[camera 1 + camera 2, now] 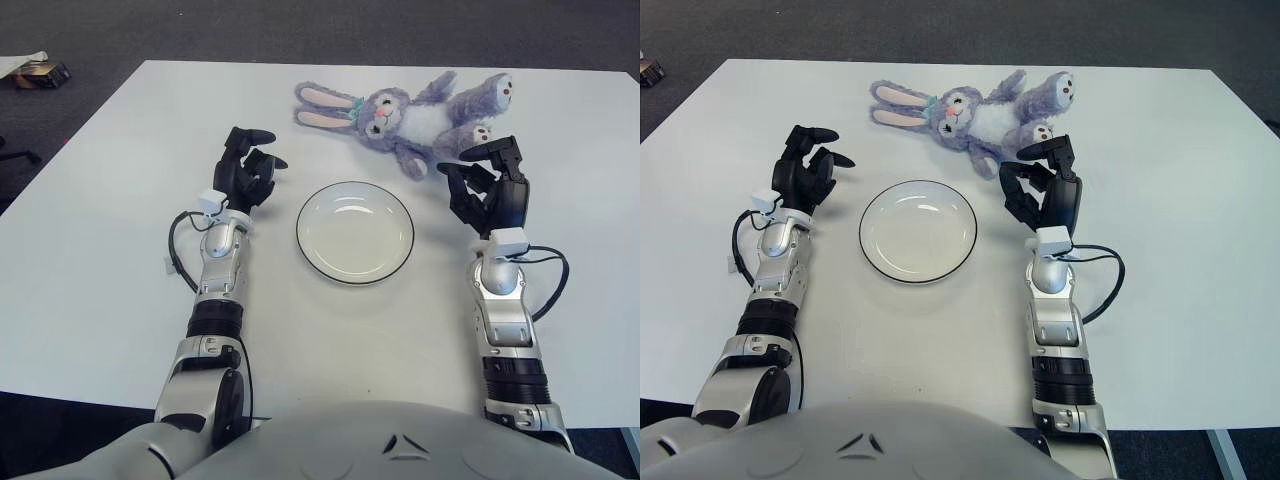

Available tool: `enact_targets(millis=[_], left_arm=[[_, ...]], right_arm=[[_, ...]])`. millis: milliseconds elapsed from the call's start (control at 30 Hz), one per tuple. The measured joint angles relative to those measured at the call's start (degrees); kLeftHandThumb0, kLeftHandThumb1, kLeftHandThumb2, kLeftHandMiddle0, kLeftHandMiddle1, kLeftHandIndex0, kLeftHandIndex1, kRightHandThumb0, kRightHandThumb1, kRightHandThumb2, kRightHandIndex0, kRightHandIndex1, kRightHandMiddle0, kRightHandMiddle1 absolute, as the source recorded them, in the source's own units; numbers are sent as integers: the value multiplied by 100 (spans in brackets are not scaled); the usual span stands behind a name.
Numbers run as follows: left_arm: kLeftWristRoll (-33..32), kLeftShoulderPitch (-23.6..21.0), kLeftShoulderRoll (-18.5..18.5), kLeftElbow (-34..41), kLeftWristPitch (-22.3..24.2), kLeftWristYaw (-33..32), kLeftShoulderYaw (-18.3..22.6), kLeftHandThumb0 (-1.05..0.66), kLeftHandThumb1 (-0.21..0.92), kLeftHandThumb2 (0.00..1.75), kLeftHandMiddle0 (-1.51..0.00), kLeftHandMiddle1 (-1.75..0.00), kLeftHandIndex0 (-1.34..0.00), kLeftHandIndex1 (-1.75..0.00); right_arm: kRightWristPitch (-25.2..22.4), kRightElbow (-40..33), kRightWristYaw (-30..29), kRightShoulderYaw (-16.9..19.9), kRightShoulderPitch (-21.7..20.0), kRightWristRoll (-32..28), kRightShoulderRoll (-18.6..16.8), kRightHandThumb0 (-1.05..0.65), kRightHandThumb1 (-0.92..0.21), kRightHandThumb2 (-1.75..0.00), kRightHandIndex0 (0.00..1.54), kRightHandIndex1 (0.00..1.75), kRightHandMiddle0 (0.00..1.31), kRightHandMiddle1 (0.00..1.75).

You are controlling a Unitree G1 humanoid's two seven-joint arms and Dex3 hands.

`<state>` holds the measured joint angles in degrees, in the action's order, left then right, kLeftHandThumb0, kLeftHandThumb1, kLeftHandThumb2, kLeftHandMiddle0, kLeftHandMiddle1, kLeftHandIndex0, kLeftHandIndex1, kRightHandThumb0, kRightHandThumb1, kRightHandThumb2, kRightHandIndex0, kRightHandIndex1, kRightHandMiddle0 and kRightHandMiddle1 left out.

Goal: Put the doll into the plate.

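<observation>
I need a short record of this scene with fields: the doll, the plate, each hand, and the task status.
doll: purple plush rabbit, lying on the white table beyond the plate
plate: white with dark rim, nothing in it, between the two hands
right hand: open, just short of the doll's legs, holding nothing
left hand: open, to the left of the plate
task status: doll not yet grasped

White table (100,250) — plate (354,232); doll (410,118)
</observation>
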<state>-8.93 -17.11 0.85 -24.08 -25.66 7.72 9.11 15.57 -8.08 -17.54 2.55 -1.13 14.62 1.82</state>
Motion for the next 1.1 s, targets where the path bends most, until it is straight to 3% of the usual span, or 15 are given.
enact_targets(millis=[133,433,1100], left_arm=[[9,2,-2,20,0,-5,0,-1,85,40,-55,-147,-36,-134],[44,-11,-45,101,-26,-93,6,-1,84,40,-56,-145,-37,-134],[100,-389,-143,-333,-513,-213,-9,-1,92,26,-54,-140,-37,-137]], right_arm=[[56,-1,-62,0,9,79,0,-35,-92,-40,91,46,32,161],[791,-16,-474,9,15,498,31,-35,-92,-40,90,46,32,160],[699,-179,-626,84,-12,835,78,-35,-92,-38,88,47,34,158]])
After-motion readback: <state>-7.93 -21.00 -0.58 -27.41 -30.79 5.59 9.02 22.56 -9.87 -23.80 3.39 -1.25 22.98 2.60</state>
